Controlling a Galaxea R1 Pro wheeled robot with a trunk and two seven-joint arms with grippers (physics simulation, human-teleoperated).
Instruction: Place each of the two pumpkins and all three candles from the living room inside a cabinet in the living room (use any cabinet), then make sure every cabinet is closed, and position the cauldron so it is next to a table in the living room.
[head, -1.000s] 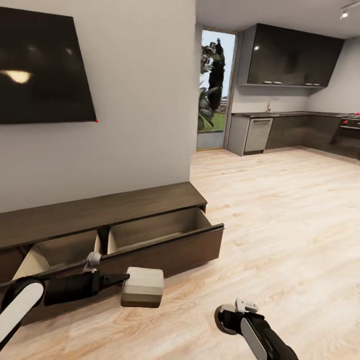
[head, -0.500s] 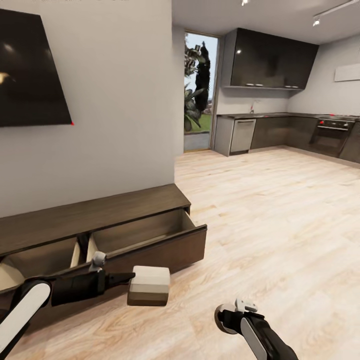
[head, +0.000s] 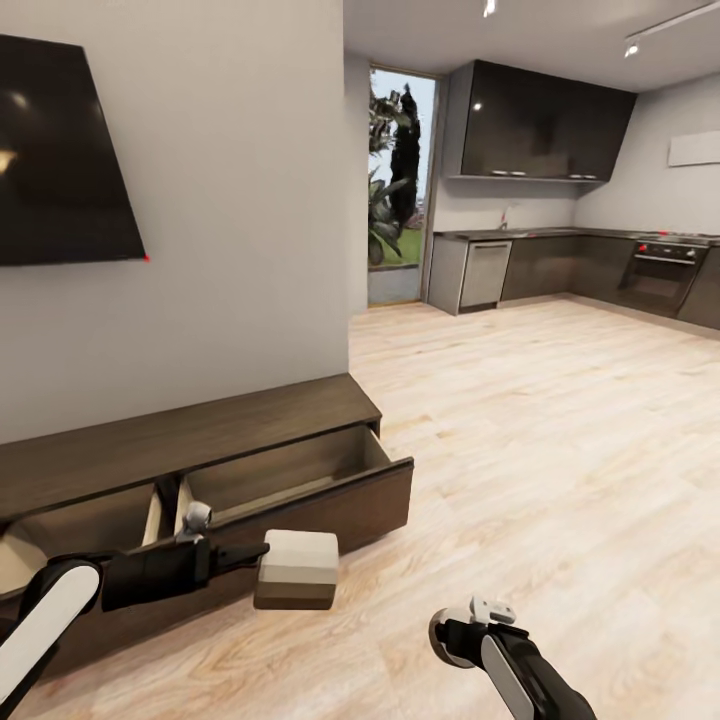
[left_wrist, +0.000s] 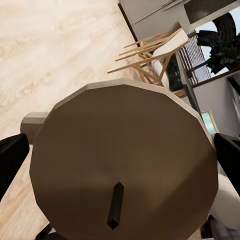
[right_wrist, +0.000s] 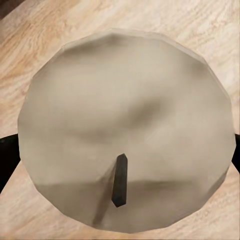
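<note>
The long dark-brown cabinet (head: 180, 435) stands against the wall at lower left, with two drawers pulled out. The right drawer (head: 300, 470) shows a bare pale interior. In front of it my left gripper (head: 272, 560) is shut on a beige candle (head: 300, 575) held over the floor. The left wrist view looks down on this candle's top (left_wrist: 125, 150) and dark wick, with black fingers (left_wrist: 10, 155) at both sides. At the bottom of the head view my right gripper (head: 455, 640) is shut on a second candle (right_wrist: 125, 120). The pumpkins and cauldron are out of view.
A black TV (head: 60, 160) hangs on the wall above the cabinet. Light wood floor (head: 560, 450) spreads to the right toward a dark kitchen (head: 560, 260) and a glass door (head: 395, 190). Wooden chairs (left_wrist: 150, 60) appear in the left wrist view.
The head camera has swung right and tilted up slightly, so the cabinet and TV slid left in the picture. Both grippers keep their candles in about the same place.
</note>
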